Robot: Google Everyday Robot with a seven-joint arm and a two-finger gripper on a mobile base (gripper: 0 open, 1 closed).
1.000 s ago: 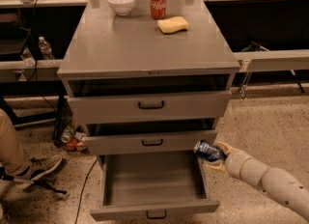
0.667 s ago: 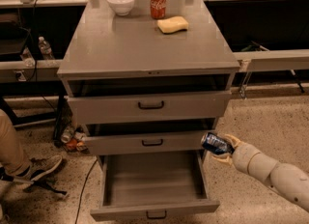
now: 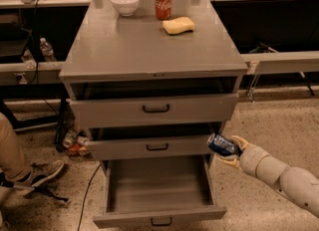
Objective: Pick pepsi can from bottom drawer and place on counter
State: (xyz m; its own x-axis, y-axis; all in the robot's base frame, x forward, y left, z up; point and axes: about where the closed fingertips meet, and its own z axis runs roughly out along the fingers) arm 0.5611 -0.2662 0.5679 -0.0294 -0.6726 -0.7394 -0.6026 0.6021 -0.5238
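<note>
- Camera view: pincer [image 3: 232, 151] clamped on the pepsi can [image 3: 221, 144]. The can lies sideways in the grip, right of the cabinet at middle-drawer height and clear of the open bottom drawer [image 3: 159, 217].
- Counter [image 3: 144, 46] carries a bowl [image 3: 124, 3], a Coca-Cola can [image 3: 163, 2] and a sponge [image 3: 178, 25] at the back.
- Risk: on the lift, the can could clip the counter's front-right corner and slip from the grip. If released on its side, it may roll off.

The grey surface [image 3: 144, 51] carried a white bowl [image 3: 124, 3], a red Coca-Cola can [image 3: 163, 3] and a yellow sponge [image 3: 178, 25] near its far edge. The pincer [image 3: 230, 149] gripped the pepsi can [image 3: 223, 145] well below, right of the middle drawer [image 3: 157, 147].
</note>
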